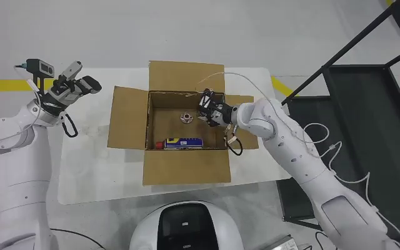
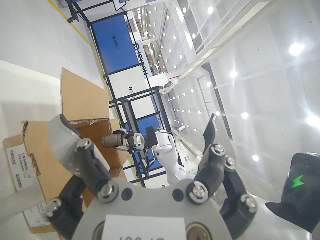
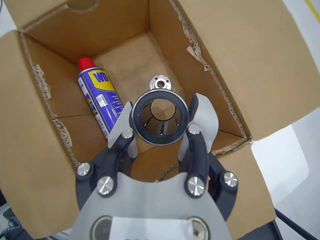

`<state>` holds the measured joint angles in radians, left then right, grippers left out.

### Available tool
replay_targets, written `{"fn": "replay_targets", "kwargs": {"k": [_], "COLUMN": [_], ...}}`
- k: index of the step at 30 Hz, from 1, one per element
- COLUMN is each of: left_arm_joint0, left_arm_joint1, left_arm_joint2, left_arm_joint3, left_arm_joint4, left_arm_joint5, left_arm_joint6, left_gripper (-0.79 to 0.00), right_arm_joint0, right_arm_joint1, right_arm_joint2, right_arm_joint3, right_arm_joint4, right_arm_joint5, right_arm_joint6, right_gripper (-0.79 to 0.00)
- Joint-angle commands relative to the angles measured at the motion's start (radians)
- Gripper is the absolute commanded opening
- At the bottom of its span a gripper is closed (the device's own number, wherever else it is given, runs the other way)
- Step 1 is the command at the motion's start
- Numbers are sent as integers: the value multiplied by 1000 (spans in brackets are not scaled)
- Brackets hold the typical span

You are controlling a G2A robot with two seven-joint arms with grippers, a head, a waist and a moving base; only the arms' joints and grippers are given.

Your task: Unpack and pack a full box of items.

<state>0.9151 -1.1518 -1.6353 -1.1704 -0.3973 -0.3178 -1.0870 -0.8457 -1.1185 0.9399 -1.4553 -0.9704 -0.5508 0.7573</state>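
Linear bearing (image 3: 136, 119) between right fingers (image 3: 205, 118)

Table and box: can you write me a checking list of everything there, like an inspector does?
Surface: white table carrying the open cardboard box.
Job's things: spray can lying on the box floor; flanged metal part apart from it; metal sleeve held above.
Clutter: nothing seen.
Hands: right hand shut on the metal sleeve; left hand open, empty, by the table's edge.
Cables: white cable arcs over the box; black loop under the right wrist.
Surroundings: black metal frame beside the table; yellow floor line.
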Motion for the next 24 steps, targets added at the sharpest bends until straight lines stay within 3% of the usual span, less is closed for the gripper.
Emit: {"fn": "replay_targets", "kwargs": {"k": [1, 10, 12, 16, 17, 18, 19, 20, 24], "left_arm_joint0": [0, 0, 0, 0, 0, 0, 0, 0, 0], "left_arm_joint1": [0, 0, 0, 0, 0, 0, 0, 0, 0], "left_arm_joint2": [0, 0, 0, 0, 0, 0, 0, 0, 0], "left_arm_joint3": [0, 0, 0, 0, 0, 0, 0, 0, 0], "left_arm_joint4": [0, 0, 0, 0, 0, 0, 0, 0, 0], "left_arm_joint5": [0, 0, 0, 0, 0, 0, 0, 0, 0], "left_arm_joint6": [0, 0, 0, 0, 0, 0, 0, 0, 0], "left_gripper": [0, 0, 0, 0, 0, 0, 0, 0, 0], "right_arm_joint0": [31, 125, 138, 161, 166, 170, 176, 181, 199], "right_arm_joint1": [-13, -73, -85, -111, -117, -123, -128, -133, -148], "right_arm_joint2": [-44, -178, -200, -237, -245, -252, -259, -264, -274], "right_arm_joint3": [44, 255, 301, 378, 395, 411, 426, 438, 470], "right_arm_joint4": [9, 22, 25, 41, 44, 49, 51, 53, 65], "right_arm_joint5": [-4, 16, 24, 29, 31, 31, 30, 28, 10], "right_arm_joint6": [22, -14, -21, -43, -48, -55, -62, -69, -99], "right_gripper": [-785, -779, -683, -597, -554, -440, -185, -6, 0]}}
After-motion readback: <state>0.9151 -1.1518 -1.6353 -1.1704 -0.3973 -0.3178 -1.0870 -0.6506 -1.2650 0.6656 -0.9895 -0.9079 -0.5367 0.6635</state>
